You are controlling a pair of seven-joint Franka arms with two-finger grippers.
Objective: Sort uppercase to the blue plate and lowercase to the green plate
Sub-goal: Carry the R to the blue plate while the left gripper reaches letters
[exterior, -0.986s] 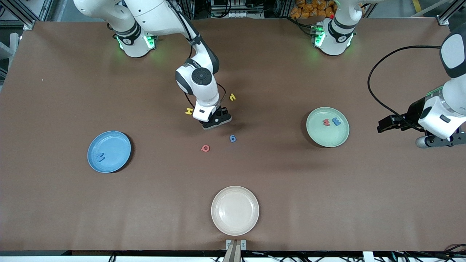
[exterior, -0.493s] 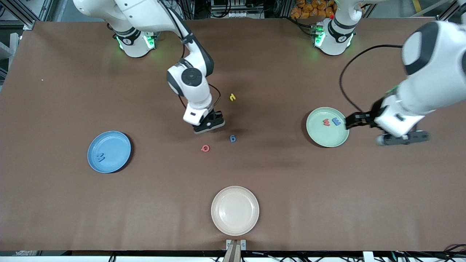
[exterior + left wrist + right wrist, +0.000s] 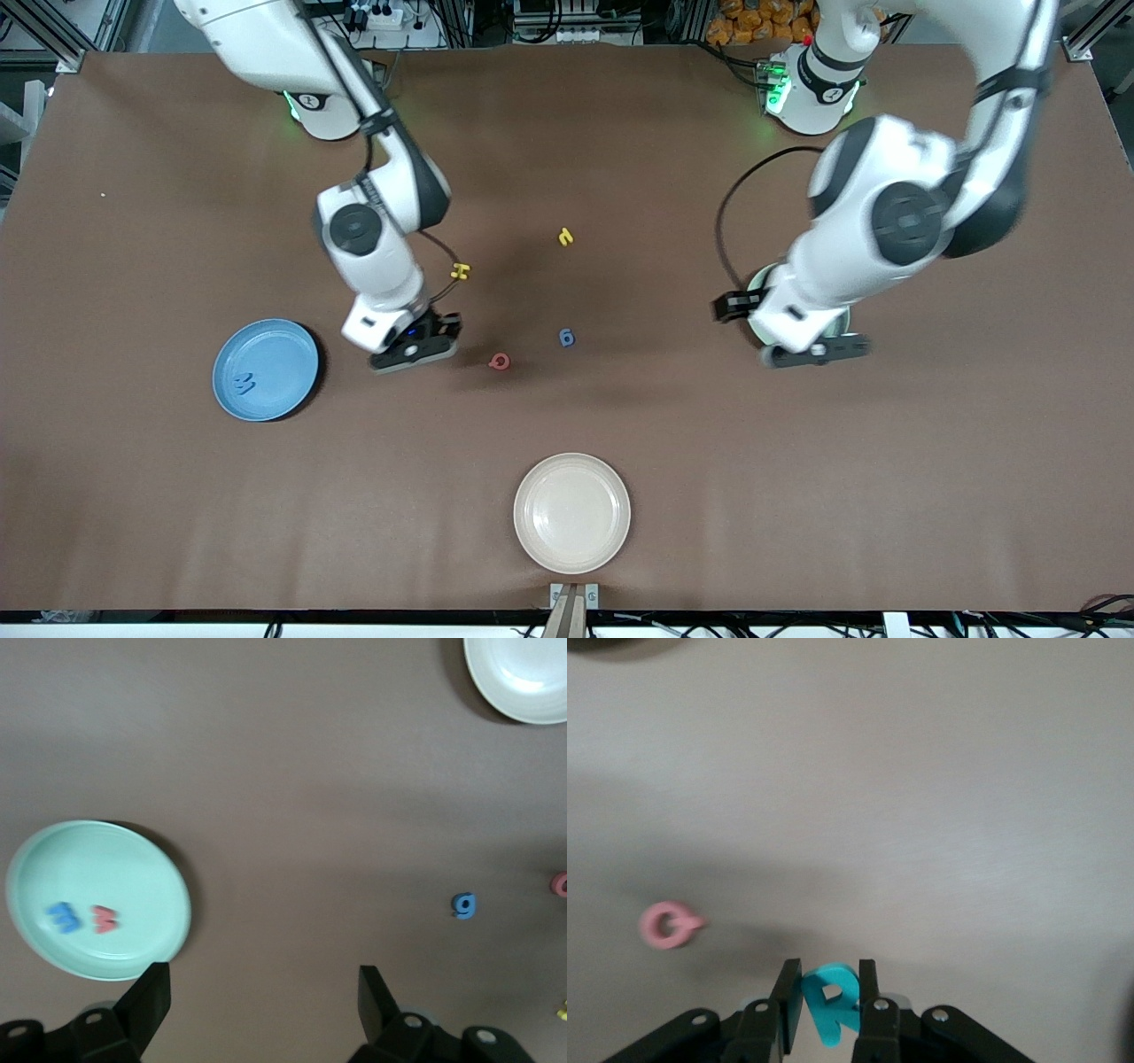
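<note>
- The right gripper [image 3: 824,1010] is pinching a small teal-green foam capital R [image 3: 830,1003] between its two black fingers, hanging over bare brown table [image 3: 797,496] between the round sky-blue plate [image 3: 288,341] and the small red foam capital Q [image 3: 500,361].
- The blue plate is lying toward the right arm's end of the table with a small blue foam capital M [image 3: 244,383] sitting in it; it is near the right gripper but not under it.
- The left gripper [image 3: 264,992] is standing with its fingers spread wide and nothing between them, hovering just beside the rim of the round pale mint-green plate [image 3: 168,895].
- A small red foam w [image 3: 104,920] and a small blue foam three-pronged letter are lying side by side in the green plate.
- A small blue foam g [image 3: 567,337] is lying on open table near the red Q.
- A small yellow foam capital H [image 3: 460,271] and a tiny yellow hooked foam letter [image 3: 565,237] are lying farther from the front camera than the Q and the g.
- A round cream-white plate [image 3: 611,540] is sitting at the table edge nearest the front camera, well apart from both grippers, with wide bare table around it.
</note>
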